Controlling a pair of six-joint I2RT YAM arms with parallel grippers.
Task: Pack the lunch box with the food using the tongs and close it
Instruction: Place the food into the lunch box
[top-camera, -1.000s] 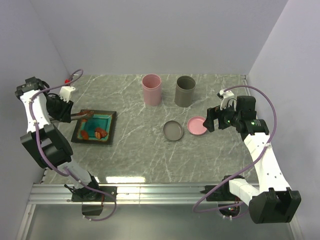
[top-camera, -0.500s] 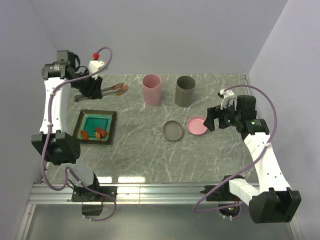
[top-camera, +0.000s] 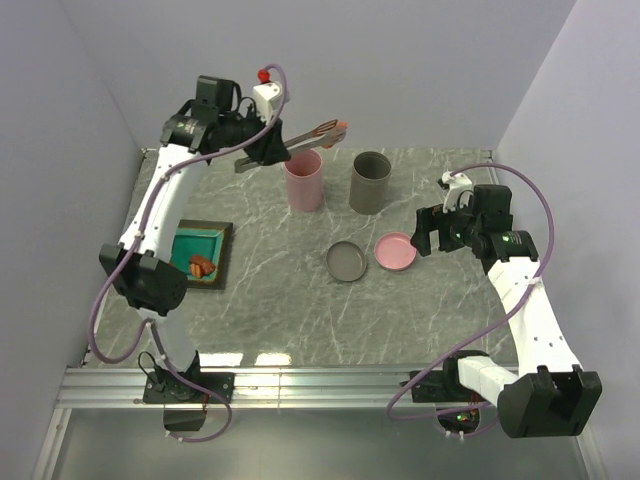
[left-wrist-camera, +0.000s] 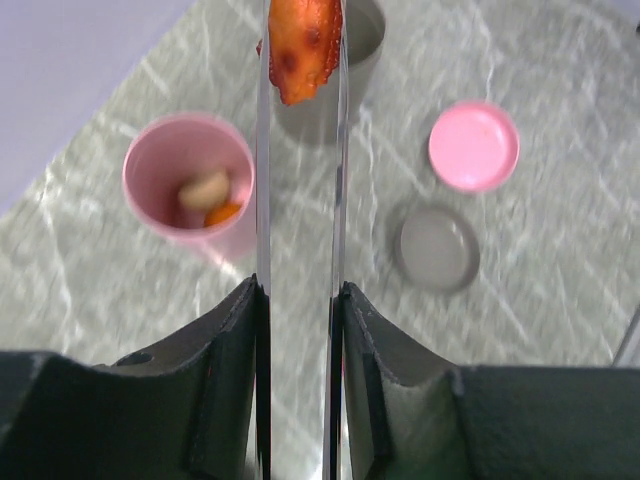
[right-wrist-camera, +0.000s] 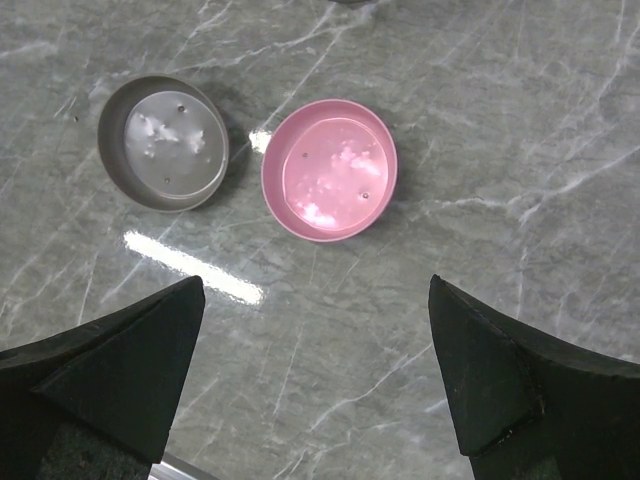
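A food piece hangs pinched at the tips of the tongs, high above the worktop — between the pink cup and grey cup. The left end effector is clamped on the tongs, and the right end effector stands apart, empty. Any slackening of the squeeze would likely drop the piece outside either cup.

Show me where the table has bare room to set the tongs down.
Widest free patch: the tabletop between the teal tray and the grey lid. The near strip in front of both lids is bare too. Crowded: pink cup, grey cup, pink lid and the right gripper.
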